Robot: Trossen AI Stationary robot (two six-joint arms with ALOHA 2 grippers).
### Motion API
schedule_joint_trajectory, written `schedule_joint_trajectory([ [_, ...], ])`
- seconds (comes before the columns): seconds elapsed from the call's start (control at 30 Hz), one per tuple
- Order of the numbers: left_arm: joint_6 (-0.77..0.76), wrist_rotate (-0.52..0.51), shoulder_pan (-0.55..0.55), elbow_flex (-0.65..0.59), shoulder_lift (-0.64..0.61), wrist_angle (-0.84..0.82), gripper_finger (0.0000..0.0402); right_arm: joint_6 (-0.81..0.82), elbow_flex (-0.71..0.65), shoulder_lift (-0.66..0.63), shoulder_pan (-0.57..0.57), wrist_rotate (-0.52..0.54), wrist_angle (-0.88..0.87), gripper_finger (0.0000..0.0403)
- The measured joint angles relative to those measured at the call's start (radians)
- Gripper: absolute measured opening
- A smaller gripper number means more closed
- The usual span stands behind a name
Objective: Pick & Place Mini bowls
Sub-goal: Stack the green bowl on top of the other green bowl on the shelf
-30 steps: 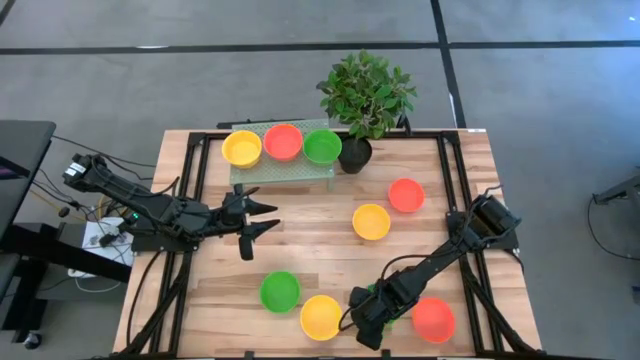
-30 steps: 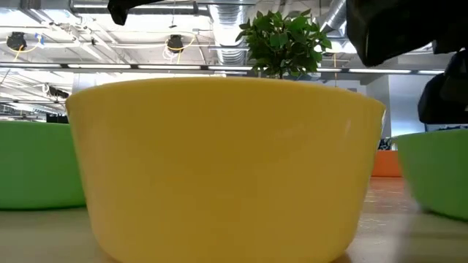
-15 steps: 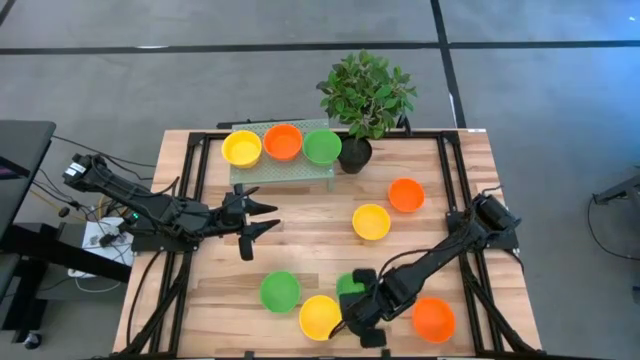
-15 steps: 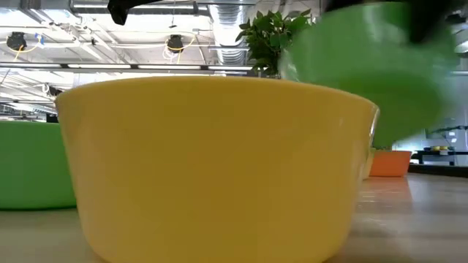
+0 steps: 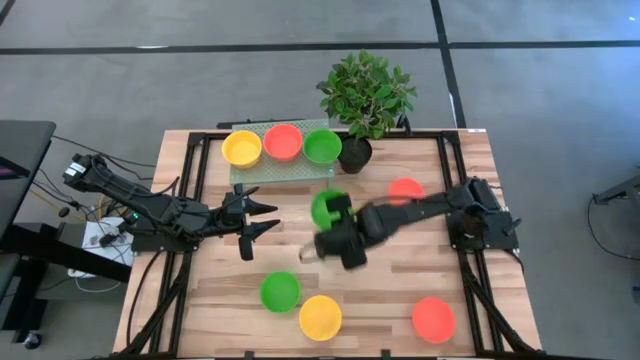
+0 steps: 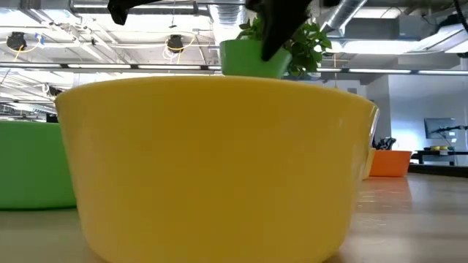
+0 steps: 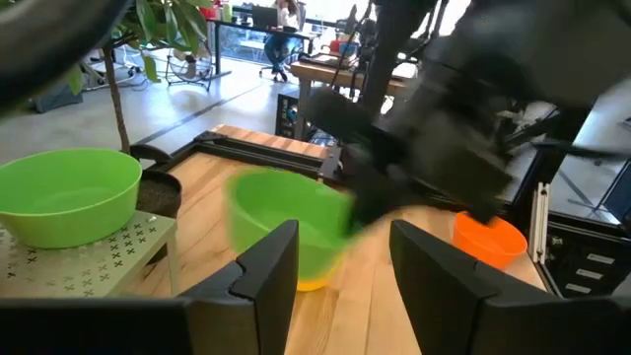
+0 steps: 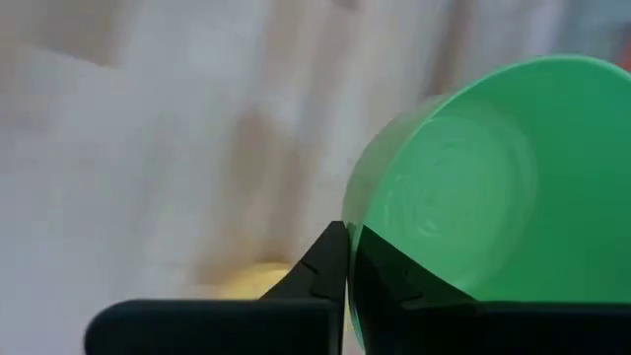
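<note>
The right end effector (image 5: 335, 232) pinches the rim of a glossy round green bowl (image 5: 325, 208), now carried up over mid-surface (image 5: 420, 265) from the front edge. The left end effector (image 5: 262, 219) waits, released.

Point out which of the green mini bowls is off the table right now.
The green bowl clamped by its rim in the right end effector, mid-table. The other two rest: one on the rack, one near the front.
</note>
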Motion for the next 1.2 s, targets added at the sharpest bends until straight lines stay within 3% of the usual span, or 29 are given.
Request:
schedule_joint_trajectory([
  [0.4,0.031,0.000,0.001,0.000,0.000,-0.005,0.0163,-0.278,0.105,-0.001,-0.337,0.037,0.092,0.0005],
  [0.57,0.035,0.000,0.013,0.001,0.000,0.002,0.0163,-0.304,0.105,-0.001,-0.431,-0.022,0.114,0.0009],
  [0.8,0.034,0.000,0.059,0.001,0.000,0.009,0.0163,-0.311,0.105,-0.001,-0.477,-0.142,0.121,0.0007],
  [1.2,0.034,0.000,0.086,0.001,0.000,0.009,0.0163,-0.328,0.105,-0.001,-0.476,-0.149,0.158,0.0011],
])
